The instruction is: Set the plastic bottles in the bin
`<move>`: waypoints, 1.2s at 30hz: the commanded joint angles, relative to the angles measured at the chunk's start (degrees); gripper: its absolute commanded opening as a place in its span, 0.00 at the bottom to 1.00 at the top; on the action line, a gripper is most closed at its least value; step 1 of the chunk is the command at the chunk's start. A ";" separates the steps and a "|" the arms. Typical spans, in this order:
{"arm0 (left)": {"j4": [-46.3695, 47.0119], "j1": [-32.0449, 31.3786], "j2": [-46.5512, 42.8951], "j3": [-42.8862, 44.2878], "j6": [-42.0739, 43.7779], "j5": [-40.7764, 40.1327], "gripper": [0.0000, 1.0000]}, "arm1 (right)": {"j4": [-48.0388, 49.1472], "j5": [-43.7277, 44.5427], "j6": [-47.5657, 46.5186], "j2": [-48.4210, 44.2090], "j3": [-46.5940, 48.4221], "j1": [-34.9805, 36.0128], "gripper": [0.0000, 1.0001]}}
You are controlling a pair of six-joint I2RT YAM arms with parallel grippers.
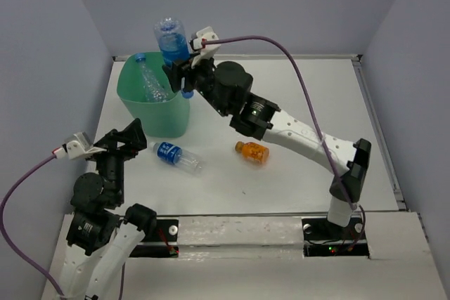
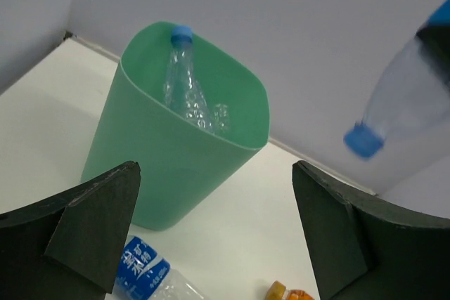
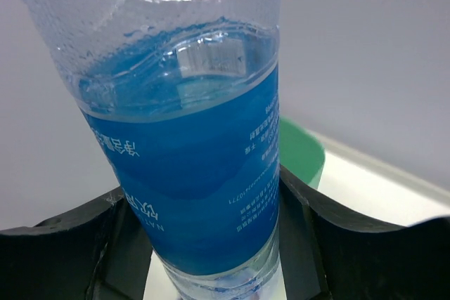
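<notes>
My right gripper [image 1: 184, 61] is shut on a clear bottle with a blue label [image 1: 171, 38], held cap down above the right rim of the mint-green bin [image 1: 144, 107]; in the right wrist view the bottle [image 3: 190, 173] fills the space between the fingers. The bin holds several clear bottles [image 1: 150, 81], one with a blue cap [image 2: 181, 33]. A blue-labelled bottle [image 1: 176, 156] lies on the table in front of the bin, and an orange bottle [image 1: 252, 152] lies to its right. My left gripper [image 1: 130, 138] is open and empty, near the lying bottle [image 2: 144, 266].
White table [image 1: 295, 103] with grey walls at the back and sides. The right arm [image 1: 295, 135] stretches diagonally across the table above the orange bottle. A raised edge runs along the table's right side [image 1: 380, 131].
</notes>
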 commanded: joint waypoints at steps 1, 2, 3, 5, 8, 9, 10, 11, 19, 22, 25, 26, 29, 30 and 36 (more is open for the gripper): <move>-2.04 -0.29 -0.41 -2.73 -6.02 1.73 0.99 | 8.25 -10.67 -7.78 11.32 18.51 -5.39 0.42; -2.92 -0.29 0.11 -2.73 -7.94 1.38 0.98 | 8.60 -12.51 -7.34 15.78 21.41 -6.28 0.42; -4.49 -0.38 0.38 -2.64 -8.91 0.85 0.98 | 8.86 -14.00 -7.08 18.09 24.22 -7.16 0.41; -6.78 -0.56 1.52 -2.64 -11.89 0.94 0.98 | 9.04 -17.35 -5.68 24.66 32.92 -9.35 0.41; -9.77 -0.65 2.75 -3.34 -16.03 1.20 0.97 | 9.48 -22.27 -4.18 30.31 40.94 -11.47 0.40; -11.52 -0.73 3.28 -3.61 -19.00 1.11 0.97 | 10.96 -25.15 -2.78 31.81 41.65 -12.61 0.40; -12.59 -0.73 3.89 -4.39 -20.86 0.59 0.97 | 12.10 -26.31 -2.51 33.83 41.22 -13.14 0.40; -13.73 -0.73 4.16 -4.66 -22.36 0.50 0.97 | 13.42 -27.28 0.19 34.54 40.69 -13.84 0.40; -18.13 -0.65 8.02 -6.86 -29.57 5.59 0.97 | 16.34 -32.21 3.12 40.52 40.08 -13.85 0.40; -18.66 -0.65 8.47 -8.78 -31.42 6.64 0.99 | 16.86 -32.56 4.09 40.18 36.84 -13.85 0.41; -17.87 -0.73 9.43 -11.43 -33.61 9.45 0.99 | 18.27 -33.00 4.97 38.51 31.91 -13.85 0.52; -17.43 -0.65 10.13 -12.13 -33.97 9.98 0.99 | 18.18 -33.09 5.06 38.16 31.03 -13.85 0.63; -16.12 -0.73 11.37 -13.89 -35.37 10.78 0.99 | 18.44 -33.27 5.14 35.79 27.00 -13.85 0.82; -15.07 -0.73 12.15 -14.42 -35.81 10.87 0.99 | 18.27 -33.27 4.97 35.08 26.11 -13.85 0.85; -12.86 -0.73 17.95 -17.41 -37.66 9.73 0.99 | 16.78 -32.65 3.74 28.41 19.26 -13.85 0.95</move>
